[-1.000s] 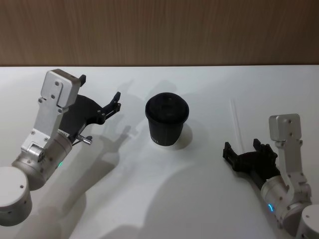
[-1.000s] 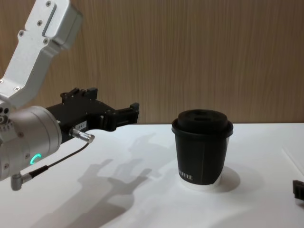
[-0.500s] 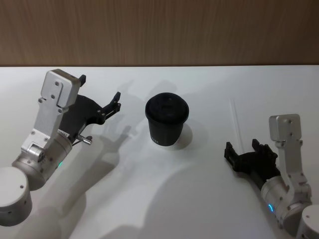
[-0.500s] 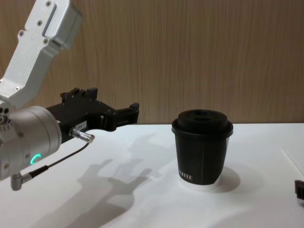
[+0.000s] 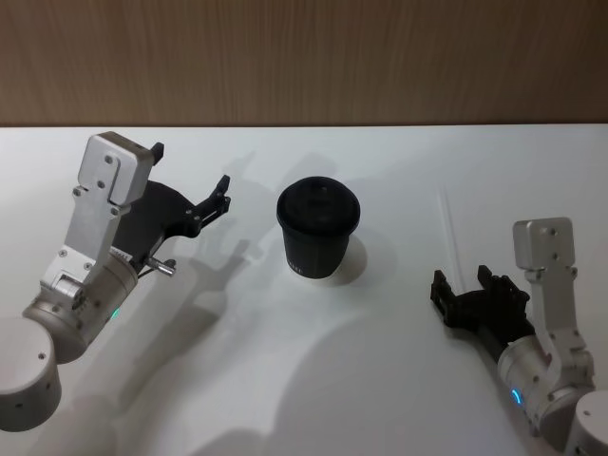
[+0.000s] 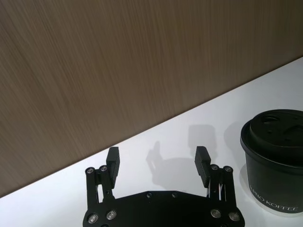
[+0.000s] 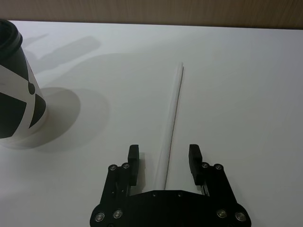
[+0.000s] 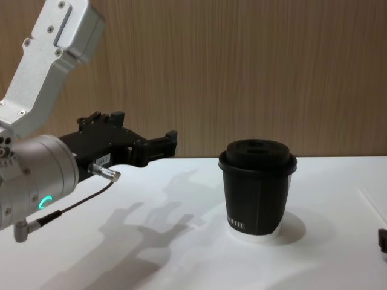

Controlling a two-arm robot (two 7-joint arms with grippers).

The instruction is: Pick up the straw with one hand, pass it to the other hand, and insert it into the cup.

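The black lidded cup (image 5: 318, 228) stands upright mid-table, also in the chest view (image 8: 259, 193) and beside my left gripper in its wrist view (image 6: 277, 156). The white straw (image 5: 449, 237) lies flat on the table to the cup's right. My right gripper (image 5: 463, 281) is open at the straw's near end. In its wrist view the straw (image 7: 174, 104) runs forward from between the spread fingers of the right gripper (image 7: 164, 150), untouched. My left gripper (image 5: 190, 169) hovers open left of the cup, empty; it also shows in the chest view (image 8: 139, 130) and the left wrist view (image 6: 157, 153).
The white table (image 5: 313, 380) ends at a wooden wall (image 5: 304, 57) behind. The left arm's black cable (image 8: 72, 205) hangs under its wrist. Bare table lies between cup and straw and in front of the cup.
My right gripper has closed slightly, still open over the straw's near end. The left arm, cup and straw have not moved.
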